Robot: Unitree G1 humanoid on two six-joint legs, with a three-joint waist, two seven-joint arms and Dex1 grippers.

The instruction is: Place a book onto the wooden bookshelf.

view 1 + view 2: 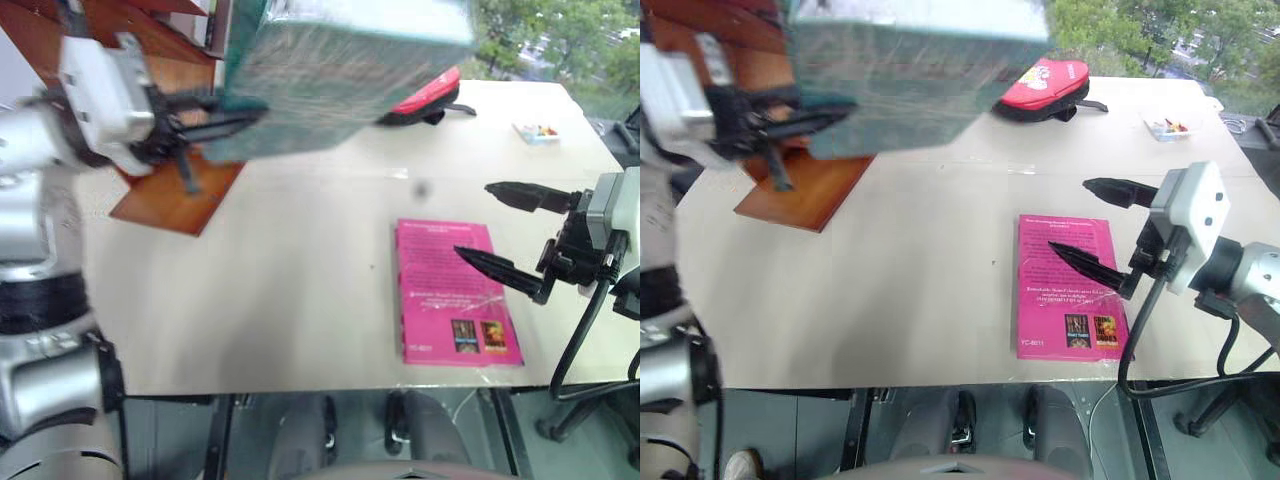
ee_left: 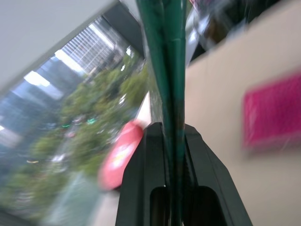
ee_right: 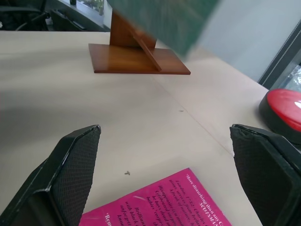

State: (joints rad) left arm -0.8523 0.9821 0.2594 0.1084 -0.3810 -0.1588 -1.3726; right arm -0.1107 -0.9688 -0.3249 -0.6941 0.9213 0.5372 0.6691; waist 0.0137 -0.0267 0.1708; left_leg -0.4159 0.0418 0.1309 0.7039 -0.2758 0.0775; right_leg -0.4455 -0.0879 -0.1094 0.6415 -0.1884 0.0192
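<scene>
A wide, pale desk (image 1: 300,300) runs across in front of the robot, with green treetops showing through the window behind it. At the desk's far left corner stands the wooden bookshelf (image 1: 165,190), reddish-brown, its flat base resting on the desktop and its slanted boards rising up out of sight.

The teal-green book (image 1: 340,75) is off the desk altogether, held up in the air in front of the bookshelf, well above the surface, its broad glossy cover facing the head camera and tilted a little. The left gripper (image 1: 215,115) is clamped tight on the book's left edge; from the left wrist camera its two black fingers (image 2: 141,188) squeeze the thin green edge between them.

Nearer the robot and to the right, a magenta-pink book (image 1: 455,292) lies flat on the desk, back cover up, with white print and two small pictures near its bottom corner. The right gripper (image 1: 505,230) hovers over that book's right side with its jaws spread wide apart and nothing between them, one finger above the pink cover and the other beyond the book's far edge.

Toward the back of the desk sits a red pouch (image 1: 1045,88) with black trim, partly hidden by the raised book. Farther right lies a small clear box (image 1: 537,132) with coloured bits inside.
</scene>
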